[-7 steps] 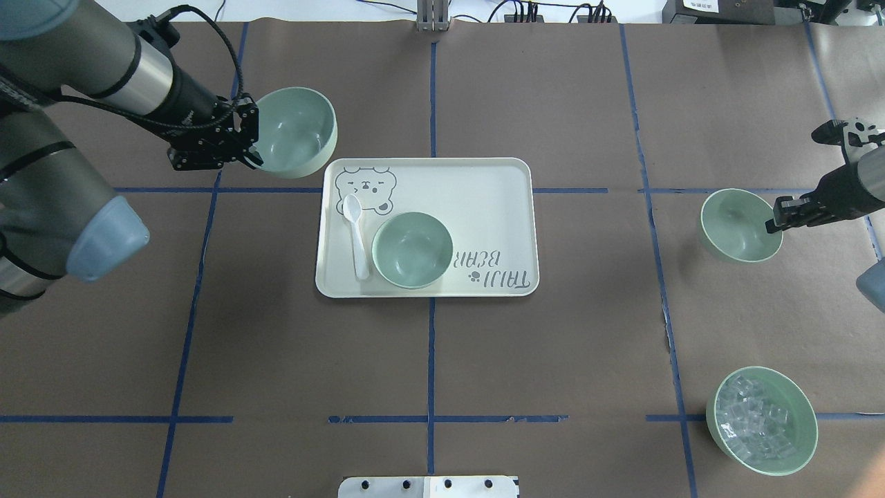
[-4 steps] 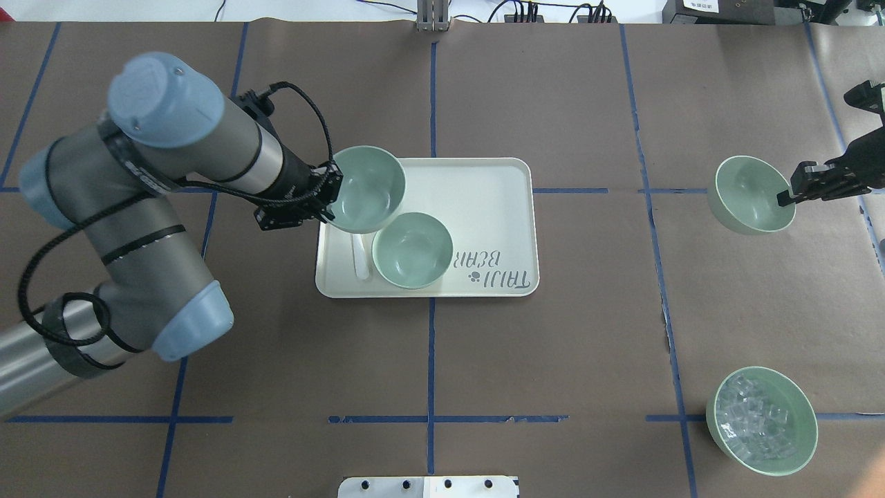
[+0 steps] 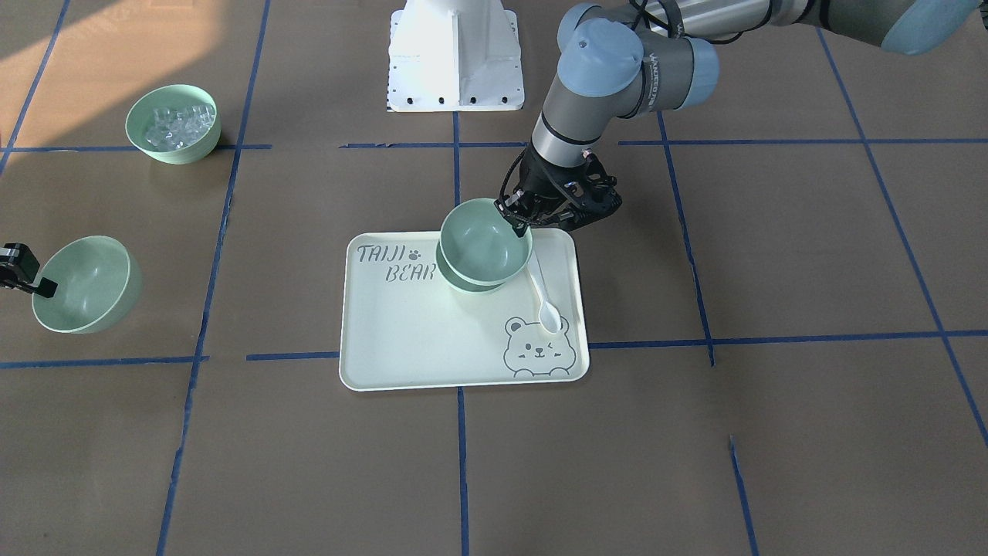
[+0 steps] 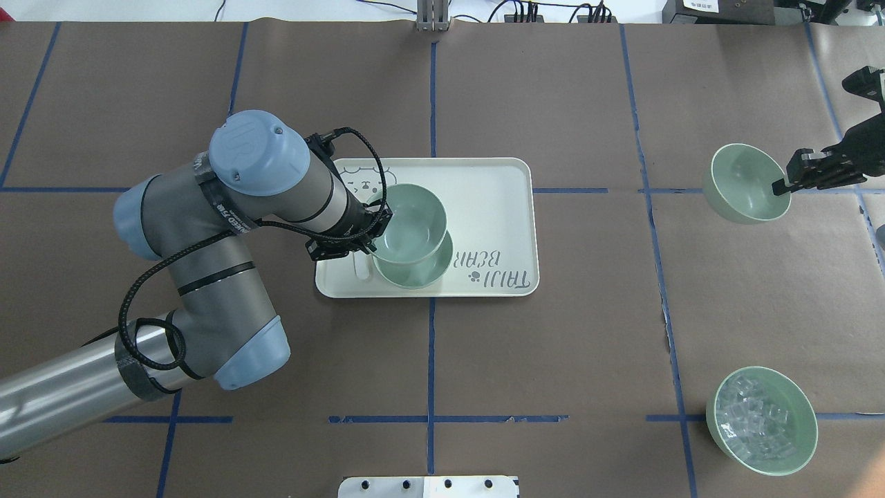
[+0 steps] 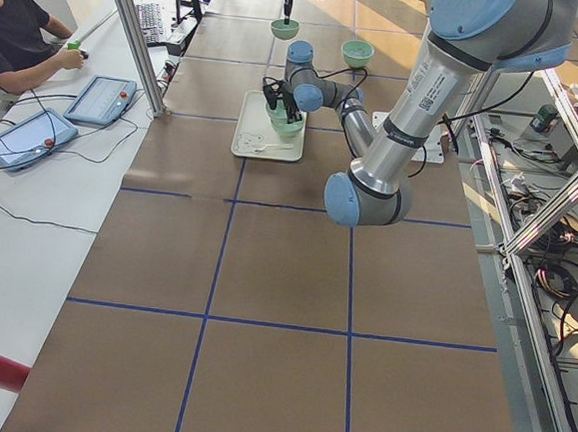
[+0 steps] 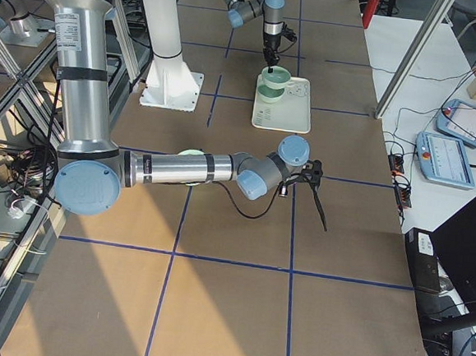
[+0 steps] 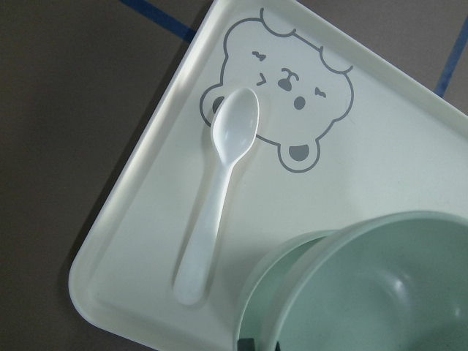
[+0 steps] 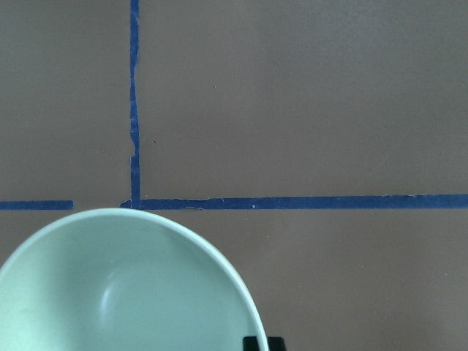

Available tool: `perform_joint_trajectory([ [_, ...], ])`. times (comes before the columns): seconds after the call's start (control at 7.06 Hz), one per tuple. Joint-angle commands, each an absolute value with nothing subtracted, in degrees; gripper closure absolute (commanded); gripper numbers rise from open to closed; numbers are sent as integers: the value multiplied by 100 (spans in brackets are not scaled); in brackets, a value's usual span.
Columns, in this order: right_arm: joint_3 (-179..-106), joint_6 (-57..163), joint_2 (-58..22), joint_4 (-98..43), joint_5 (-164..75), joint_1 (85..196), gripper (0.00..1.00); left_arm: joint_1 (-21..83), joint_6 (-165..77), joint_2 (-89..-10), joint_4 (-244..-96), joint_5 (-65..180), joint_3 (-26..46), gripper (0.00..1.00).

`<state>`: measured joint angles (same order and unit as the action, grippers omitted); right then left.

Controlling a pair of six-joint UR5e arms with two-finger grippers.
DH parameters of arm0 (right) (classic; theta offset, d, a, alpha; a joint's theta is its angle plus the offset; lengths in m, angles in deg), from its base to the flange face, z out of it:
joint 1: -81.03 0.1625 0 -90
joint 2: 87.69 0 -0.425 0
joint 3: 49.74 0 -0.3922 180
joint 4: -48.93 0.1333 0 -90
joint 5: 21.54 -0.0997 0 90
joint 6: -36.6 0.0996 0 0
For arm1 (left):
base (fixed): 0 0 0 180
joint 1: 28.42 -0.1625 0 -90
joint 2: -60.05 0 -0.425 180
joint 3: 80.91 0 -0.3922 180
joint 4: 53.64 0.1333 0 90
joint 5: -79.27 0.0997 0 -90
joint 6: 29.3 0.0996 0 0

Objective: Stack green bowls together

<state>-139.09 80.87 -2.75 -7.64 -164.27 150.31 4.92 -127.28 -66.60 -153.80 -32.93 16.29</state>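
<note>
My left gripper (image 4: 374,229) is shut on the rim of a pale green bowl (image 4: 412,220) and holds it over a second green bowl (image 4: 423,271) that stands on the cream bear tray (image 4: 491,187). The held bowl overlaps the lower one, slightly offset; I cannot tell whether they touch. The front view shows the held bowl (image 3: 486,241), the lower bowl's rim (image 3: 461,283) and the left gripper (image 3: 519,222). My right gripper (image 4: 783,184) is shut on the rim of a third green bowl (image 4: 744,184), tilted, at the right. It also shows in the right wrist view (image 8: 124,285).
A white spoon (image 3: 545,298) lies on the tray beside the stacked bowls, near the bear print. A green bowl of clear cubes (image 4: 761,421) stands at the near right. Blue tape lines cross the brown table cover.
My left arm has carried its bowl from left of the tray to over the tray's bowl. My right gripper has lifted its bowl higher.
</note>
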Motion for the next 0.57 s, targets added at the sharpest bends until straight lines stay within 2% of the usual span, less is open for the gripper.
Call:
perform_joint_trajectory([
  [0.0, -13912, 8090, -305, -767, -16427, 15037, 100, 384, -12694, -6766, -15392, -3288, 1445, 100],
  [0.14, -13912, 8090, -314, -767, -16427, 15037, 100, 349, -12694, -6766, -15401, -3288, 1436, 79],
  [0.28, -13912, 8090, -340, -767, -16427, 15037, 100, 331, -12590, -6731, -15531, -3279, 1436, 1],
  [0.42, -13930, 8099, -358, -767, -16427, 15037, 100, 331, -12589, -6713, -15559, -3288, 1497, 0],
])
